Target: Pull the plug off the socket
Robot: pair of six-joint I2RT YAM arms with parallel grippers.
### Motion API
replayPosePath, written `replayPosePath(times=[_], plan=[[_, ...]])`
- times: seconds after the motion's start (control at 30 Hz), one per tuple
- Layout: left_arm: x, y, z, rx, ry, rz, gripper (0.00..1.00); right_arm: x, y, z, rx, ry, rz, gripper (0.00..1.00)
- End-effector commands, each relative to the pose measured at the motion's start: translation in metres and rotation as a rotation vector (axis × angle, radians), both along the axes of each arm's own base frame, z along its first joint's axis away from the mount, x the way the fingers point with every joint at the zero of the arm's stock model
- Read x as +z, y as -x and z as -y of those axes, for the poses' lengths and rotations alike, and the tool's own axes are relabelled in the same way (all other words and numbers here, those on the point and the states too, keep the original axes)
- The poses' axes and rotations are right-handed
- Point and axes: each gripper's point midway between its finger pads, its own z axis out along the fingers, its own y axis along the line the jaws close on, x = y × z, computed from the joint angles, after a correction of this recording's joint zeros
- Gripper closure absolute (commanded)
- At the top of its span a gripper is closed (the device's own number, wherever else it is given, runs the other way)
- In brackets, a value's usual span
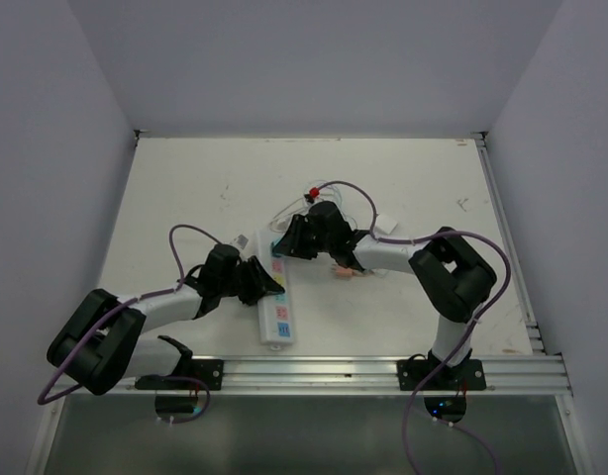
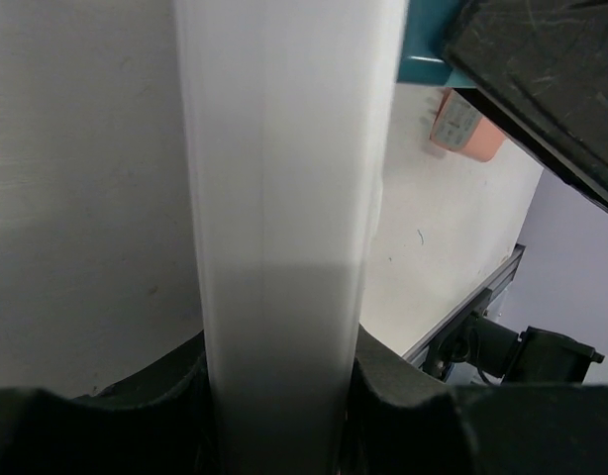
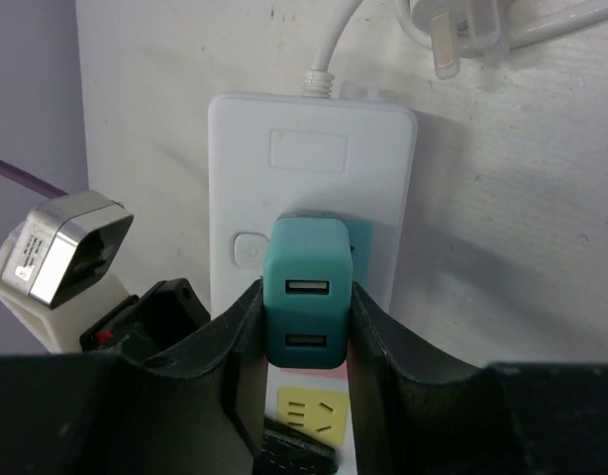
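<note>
A teal two-port USB plug stands in the long white socket.

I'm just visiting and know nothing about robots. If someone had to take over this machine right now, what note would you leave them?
Left gripper: shut on the socket, clamped across its long white body.
Right gripper: shut on the plug, one finger on each side.
The plug, a teal USB block, looks still seated near the socket's cord end.
Done: both grips are set.
Left to do: pull the plug straight off while the left gripper steadies the socket.
</note>
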Motion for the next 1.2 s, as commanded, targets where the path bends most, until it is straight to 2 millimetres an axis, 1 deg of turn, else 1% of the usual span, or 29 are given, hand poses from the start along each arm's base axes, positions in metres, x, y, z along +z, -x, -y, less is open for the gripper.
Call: replayPosePath(times=[0.0, 0.17, 0.2, 0.27, 0.37, 0.4, 0.47, 0.5, 0.53, 0.57, 0.6, 0.63, 0.67, 0.7, 0.73, 0.8, 0.83, 0.9, 1.07, 1.17], plan=[[-0.052, 0.023, -0.054, 0.219, -0.218, -0.215, 1.00, 0.064, -0.025, 0.010, -0.069, -0.105, 0.169, 1.00], [-0.054, 0.024, -0.060, 0.252, -0.235, -0.224, 1.00, 0.070, -0.025, 0.014, -0.086, -0.125, 0.196, 1.00], [-0.054, 0.024, -0.060, 0.255, -0.234, -0.223, 1.00, 0.075, -0.025, 0.015, -0.091, -0.132, 0.207, 1.00], [-0.053, 0.023, -0.060, 0.254, -0.231, -0.222, 1.00, 0.074, -0.024, 0.016, -0.093, -0.129, 0.205, 1.00], [-0.051, 0.022, -0.058, 0.250, -0.224, -0.216, 1.00, 0.074, -0.027, 0.029, -0.122, -0.096, 0.207, 1.00], [-0.050, 0.020, -0.058, 0.251, -0.219, -0.209, 1.00, 0.073, -0.032, 0.038, -0.140, -0.082, 0.210, 1.00], [-0.048, 0.019, -0.056, 0.246, -0.211, -0.203, 1.00, 0.072, -0.034, 0.058, -0.174, -0.050, 0.208, 1.00], [-0.048, 0.019, -0.056, 0.243, -0.208, -0.198, 1.00, 0.071, -0.043, 0.075, -0.214, -0.032, 0.207, 1.00], [-0.047, 0.018, -0.055, 0.239, -0.204, -0.195, 1.00, 0.060, -0.042, 0.089, -0.232, 0.003, 0.183, 1.00], [-0.046, 0.018, -0.054, 0.238, -0.202, -0.191, 1.00, 0.066, -0.044, 0.102, -0.256, 0.003, 0.193, 1.00], [-0.045, 0.016, -0.053, 0.238, -0.196, -0.183, 1.00, 0.064, -0.053, 0.123, -0.305, 0.020, 0.190, 1.00], [-0.043, 0.015, -0.052, 0.235, -0.190, -0.180, 1.00, 0.055, -0.049, 0.138, -0.322, 0.052, 0.171, 1.00], [-0.044, 0.015, -0.052, 0.234, -0.190, -0.182, 1.00, 0.060, -0.050, 0.150, -0.345, 0.054, 0.185, 1.00], [-0.043, 0.015, -0.052, 0.231, -0.187, -0.181, 1.00, 0.059, -0.054, 0.168, -0.383, 0.068, 0.185, 1.00], [-0.043, 0.015, -0.051, 0.228, -0.185, -0.180, 1.00, 0.050, -0.050, 0.179, -0.393, 0.094, 0.167, 1.00], [-0.042, 0.014, -0.051, 0.230, -0.185, -0.178, 1.00, 0.047, -0.051, 0.199, -0.428, 0.098, 0.152, 1.00], [-0.037, 0.007, -0.047, 0.228, -0.162, -0.149, 1.00, 0.038, -0.047, 0.205, -0.429, 0.110, 0.129, 1.00], [-0.035, 0.005, -0.047, 0.227, -0.157, -0.142, 1.00, 0.028, -0.043, 0.213, -0.427, 0.104, 0.092, 1.00], [-0.031, 0.000, -0.046, 0.225, -0.149, -0.131, 1.00, 0.011, -0.031, 0.211, -0.386, 0.098, 0.039, 1.00], [-0.028, -0.003, -0.046, 0.226, -0.145, -0.125, 1.00, 0.002, -0.027, 0.216, -0.397, 0.126, 0.020, 0.93]])
